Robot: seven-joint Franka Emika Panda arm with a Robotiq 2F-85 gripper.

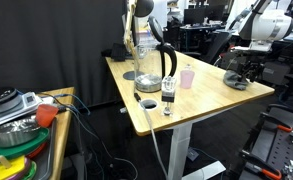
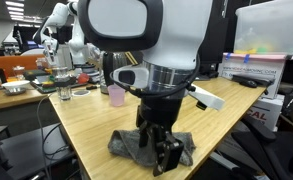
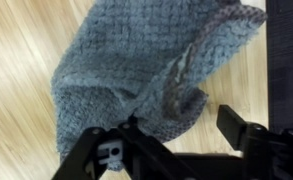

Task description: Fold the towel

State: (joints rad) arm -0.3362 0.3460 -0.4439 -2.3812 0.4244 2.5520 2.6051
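A grey knitted towel [image 3: 136, 70] lies crumpled on the wooden table [image 3: 26, 60]. It shows in both exterior views [image 2: 181, 152] [image 1: 237, 81], near the table's end. My gripper [image 3: 181, 125] is open just above the towel's bunched edge. One finger is over the cloth and the other is over bare wood. In an exterior view the gripper [image 2: 162, 152] points down into the towel. The arm [image 1: 248, 50] stands over it at the far end of the table.
A pink cup [image 1: 187, 78] [image 2: 116, 95], a glass kettle with a black handle and a small bottle [image 1: 168, 96] stand at the table's other end. A white box [image 2: 261, 52] sits beyond the table's edge. A cluttered shelf [image 1: 26, 120] stands beside the table.
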